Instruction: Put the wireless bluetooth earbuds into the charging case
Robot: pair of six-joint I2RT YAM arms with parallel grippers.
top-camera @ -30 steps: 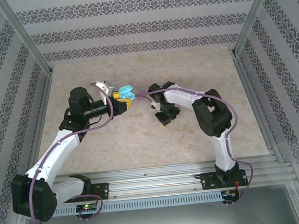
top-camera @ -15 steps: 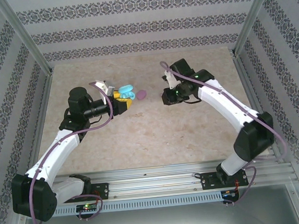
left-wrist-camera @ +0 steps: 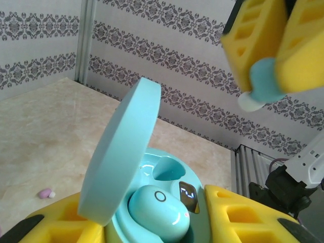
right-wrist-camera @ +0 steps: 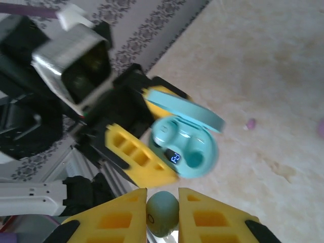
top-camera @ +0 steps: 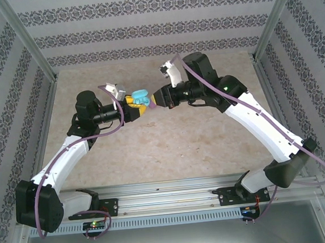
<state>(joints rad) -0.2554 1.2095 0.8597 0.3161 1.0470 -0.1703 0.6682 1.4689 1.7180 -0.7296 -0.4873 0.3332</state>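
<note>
- Top external — left arm runs from its base up and inward, forearm roughly level, left gripper (top-camera: 133,107) pointing right with the cyan case (top-camera: 140,95) at its tip.
- Right arm arches high from its base, elbow out, wrist turned back to the left. The right gripper (top-camera: 159,97) sits just right of the case, nose to nose with the left one.
- Left wrist: the left gripper's yellow fingers (left-wrist-camera: 243,217) clamp the case body from both sides — lid (left-wrist-camera: 121,152) hinged up, display (left-wrist-camera: 188,194) lit.
- Seated cyan earbud (left-wrist-camera: 157,212) fills the case's near socket; the empty socket (left-wrist-camera: 167,169) is just behind it.
- Second cyan earbud (left-wrist-camera: 260,83) is pinched between the right gripper's pads, above and right of the case, not touching it.
- Right wrist: same earbud sits between the pads, with the case just beyond the fingertips and its open side facing the camera.
- Pink earbud (right-wrist-camera: 250,123) lies on the table (right-wrist-camera: 263,61) below the case, apart from it.
</note>
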